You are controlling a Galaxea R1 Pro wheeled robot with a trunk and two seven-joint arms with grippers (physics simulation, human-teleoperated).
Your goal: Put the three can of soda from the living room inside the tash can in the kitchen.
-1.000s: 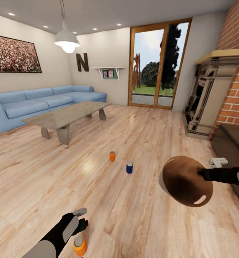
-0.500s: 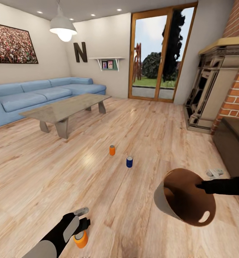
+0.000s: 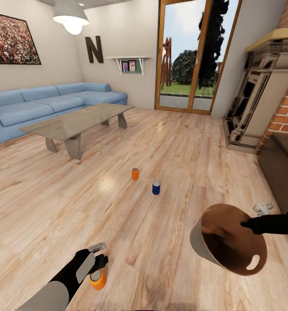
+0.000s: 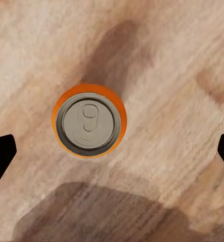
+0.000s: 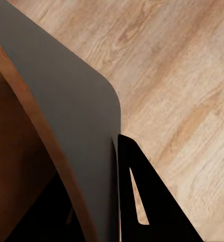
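Note:
The nearest orange can of soda (image 3: 97, 279) stands upright on the wood floor, silver top up (image 4: 89, 121). My left gripper (image 3: 98, 255) hovers right above it, open, one fingertip (image 4: 1, 156) on each side (image 4: 112, 154). A second orange can (image 3: 135, 174) and the dark blue can (image 3: 156, 188) stand farther out on the floor. My right gripper (image 3: 246, 224) is shut on the tan-brown rim of the tash can (image 3: 228, 244), which hangs tilted above the floor with its brown inside facing me. Its grey wall (image 5: 76, 116) lies against my finger (image 5: 140, 201).
This is the living room: a blue corner sofa (image 3: 40, 106) and a grey low table (image 3: 75, 123) at the left, a wood-framed glass door (image 3: 189, 56) at the back, a brick fireplace (image 3: 260, 99) and a dark ledge (image 3: 286, 168) at the right.
The whole picture has shifted, so the camera has moved. The tash can in my right gripper sits lower and more tilted. The left gripper has come a little closer to the near orange can.

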